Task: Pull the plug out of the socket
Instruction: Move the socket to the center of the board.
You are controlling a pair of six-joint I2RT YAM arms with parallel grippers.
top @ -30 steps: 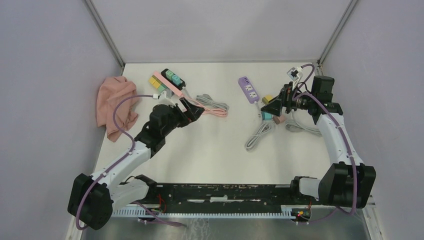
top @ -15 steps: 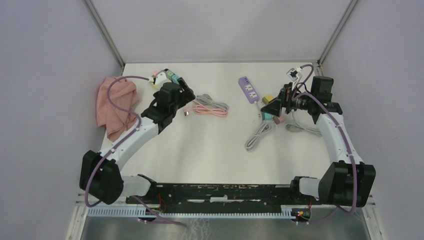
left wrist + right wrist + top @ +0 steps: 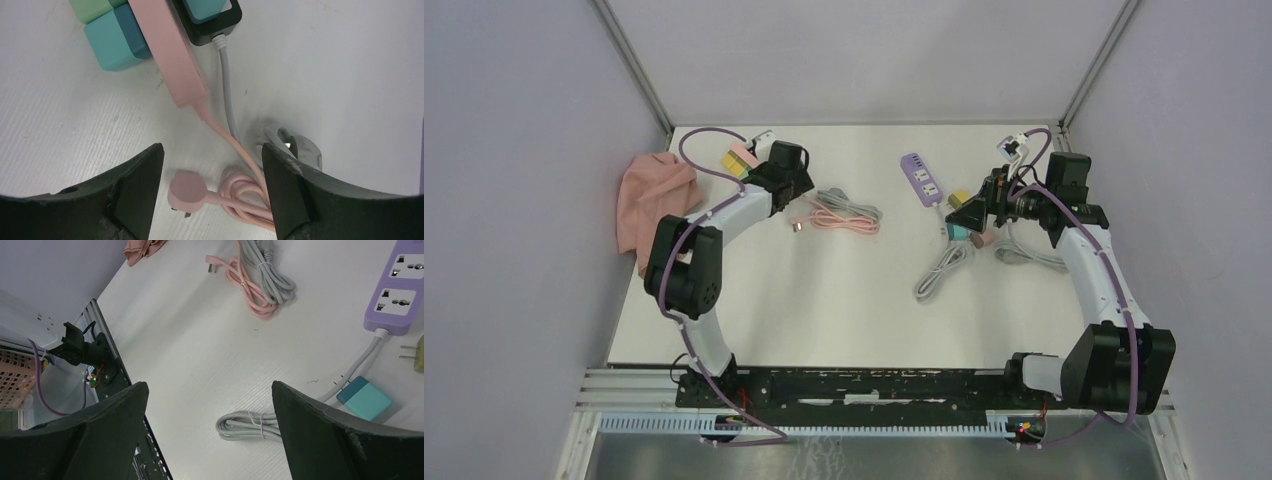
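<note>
Pink cloth (image 3: 656, 205) lies crumpled well off to the left of the left hand. Since a second ago the left arm has swung from above the pink cable toward the far left corner. The left gripper (image 3: 211, 147) hangs released above the table, fingers apart and grasping nothing. Just ahead of its fingertips lies a pink power strip (image 3: 170, 55), with a green block (image 3: 90, 7) and a teal block (image 3: 115, 42) against its left side. Ahead and to the right, a teal plug (image 3: 202, 7) sits in the black power strip (image 3: 220, 25), whose near edge the pink strip partly covers. Between the fingers, on the table below, lie a pink plug (image 3: 187, 187) and its coiled pink cable (image 3: 245, 200). A grey plug (image 3: 300, 150) lies by the right finger.

The right gripper (image 3: 210, 385) has not moved and is spread wide and empty. A purple power strip (image 3: 400, 295) lies ahead to its right. A loose teal adapter (image 3: 364, 398) lies just outside its right finger, and a grey cable bundle (image 3: 250, 425) lies below between its fingers.

In all there are three power strips, one cloth, one pink cable and three grey bundles.
</note>
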